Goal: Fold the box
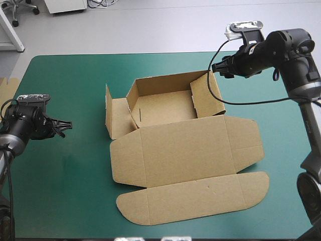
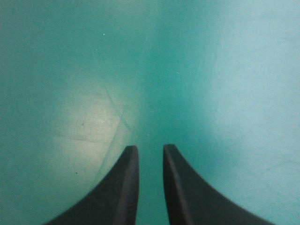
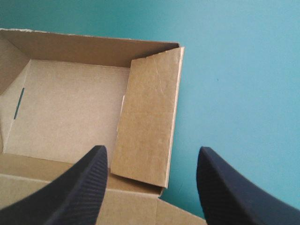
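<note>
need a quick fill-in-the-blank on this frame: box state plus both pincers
1. The right pincer is ____, with the box's right wall seen between its fingers.
2. The left pincer hangs over bare ____ cover, away from the box.
3. The lid lies ____ on the cover, not raised.
Missing words: open; teal-green; flat.
</note>
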Controlling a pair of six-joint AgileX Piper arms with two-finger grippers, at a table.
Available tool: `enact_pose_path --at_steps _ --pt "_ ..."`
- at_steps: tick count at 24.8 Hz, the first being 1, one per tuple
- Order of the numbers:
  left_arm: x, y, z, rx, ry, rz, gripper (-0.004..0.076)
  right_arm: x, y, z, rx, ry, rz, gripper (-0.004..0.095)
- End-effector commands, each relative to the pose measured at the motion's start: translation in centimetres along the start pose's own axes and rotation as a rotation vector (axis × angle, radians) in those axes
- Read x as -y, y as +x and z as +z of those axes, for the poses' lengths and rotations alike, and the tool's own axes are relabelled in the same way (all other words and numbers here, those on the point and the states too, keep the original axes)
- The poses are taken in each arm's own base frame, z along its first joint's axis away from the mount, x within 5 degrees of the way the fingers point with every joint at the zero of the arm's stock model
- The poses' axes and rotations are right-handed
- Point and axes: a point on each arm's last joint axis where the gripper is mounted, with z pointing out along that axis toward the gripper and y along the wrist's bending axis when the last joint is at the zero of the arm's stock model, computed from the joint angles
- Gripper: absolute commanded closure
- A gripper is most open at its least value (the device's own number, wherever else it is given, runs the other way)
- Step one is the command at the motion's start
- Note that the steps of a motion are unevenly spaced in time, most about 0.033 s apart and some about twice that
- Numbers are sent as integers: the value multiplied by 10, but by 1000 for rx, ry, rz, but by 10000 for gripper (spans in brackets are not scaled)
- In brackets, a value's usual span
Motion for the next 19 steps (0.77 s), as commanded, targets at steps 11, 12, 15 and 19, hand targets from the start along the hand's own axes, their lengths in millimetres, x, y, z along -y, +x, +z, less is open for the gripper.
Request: enact_pose_path --at_steps 11,12,15,19 --pt "0 -10 -16 100 20 -18 589 -5 89 -7 216 -60 -73 400" --pt "0 -10 -16 101 24 -20 589 -5 87 -2 223 -72 -70 376" --pt "0 -10 -16 101 27 -9 589 -4 78 13 229 -73 -70 318" --pt "0 -9 -16 99 27 -9 589 -1 66 46 152 -75 -68 313"
